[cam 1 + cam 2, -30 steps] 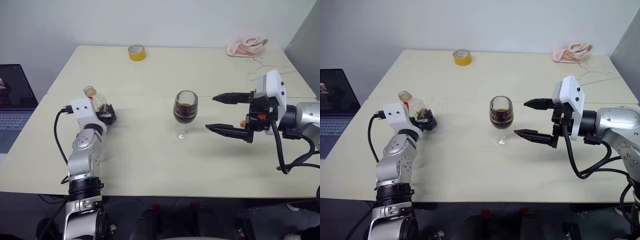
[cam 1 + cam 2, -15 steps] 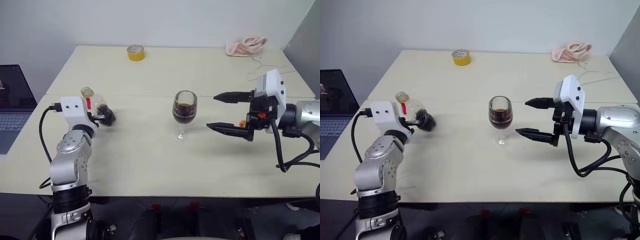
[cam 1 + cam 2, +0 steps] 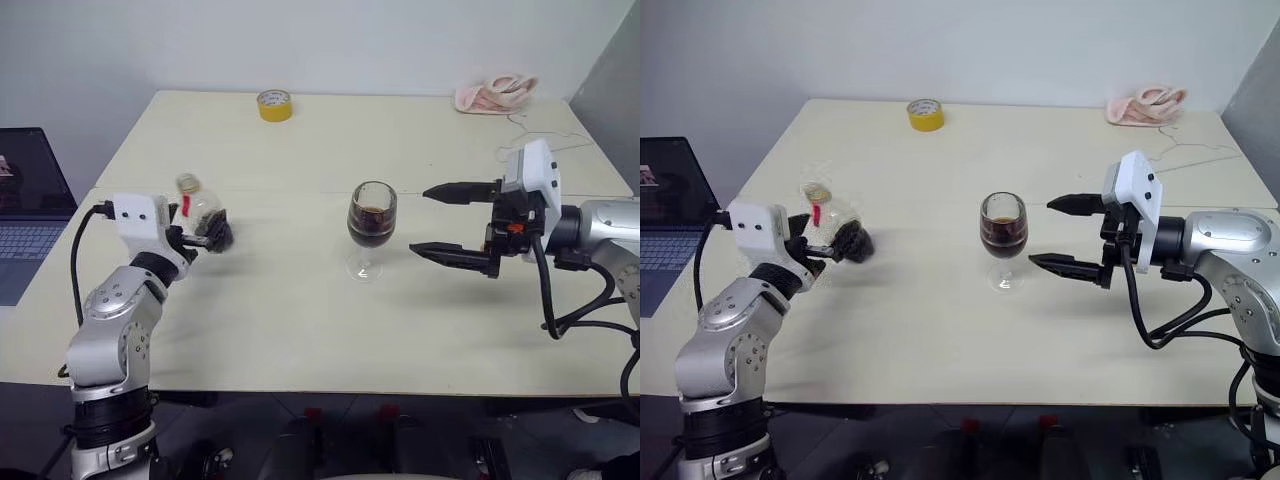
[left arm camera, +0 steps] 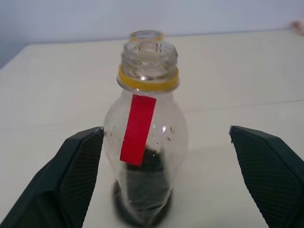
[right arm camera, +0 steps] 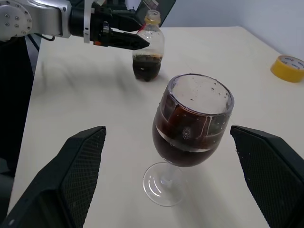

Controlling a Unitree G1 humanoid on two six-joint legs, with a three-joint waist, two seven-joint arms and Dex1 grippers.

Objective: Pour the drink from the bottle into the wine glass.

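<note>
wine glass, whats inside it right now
The wine glass holds dark brown drink filling roughly the lower half of its bowl, with droplets on the clear wall above. Nothing else shows in it; the bowl's bottom is hidden by the liquid.

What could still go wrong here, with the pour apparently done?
1. The bottle stands uncapped with some drink left, between the open left pincer fingers; a sideways swing on retreat could tip it.
2. The wine glass is about half full on a thin stem, and the open right pincer hovers beside it; a nudge might topple it and spill on the table.
</note>
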